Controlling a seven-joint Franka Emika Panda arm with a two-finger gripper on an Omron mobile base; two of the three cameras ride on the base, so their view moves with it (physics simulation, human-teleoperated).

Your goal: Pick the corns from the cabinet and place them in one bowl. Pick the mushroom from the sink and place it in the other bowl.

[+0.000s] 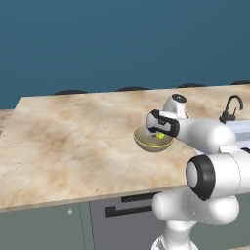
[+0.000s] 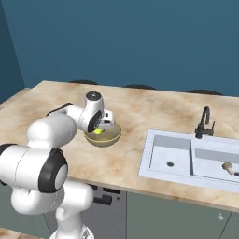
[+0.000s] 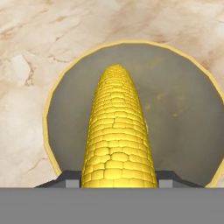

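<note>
Holding a corn cob (image 3: 117,131) over the tan bowl (image 1: 146,142), pincer (image 3: 118,181) clenched on it.

From the hand view I see my pincer grasping the cob at its near end, the bumpy yellow kernels running away from me over the bowl's grey-olive inside, with the yellowish rim ringing it; I cannot tell whether the tip touches the bottom. I see nothing else in the bowl. It sits well in from the near edge of the marbled tabletop (image 1: 68,141), with broad bare stone to its left and behind it. To its right the pale two-basin sink (image 2: 158,161) is sunk into the tabletop, the small beige mushroom (image 2: 228,166) lying in the right basin, and the black tap (image 2: 204,122) stands behind it.
</note>
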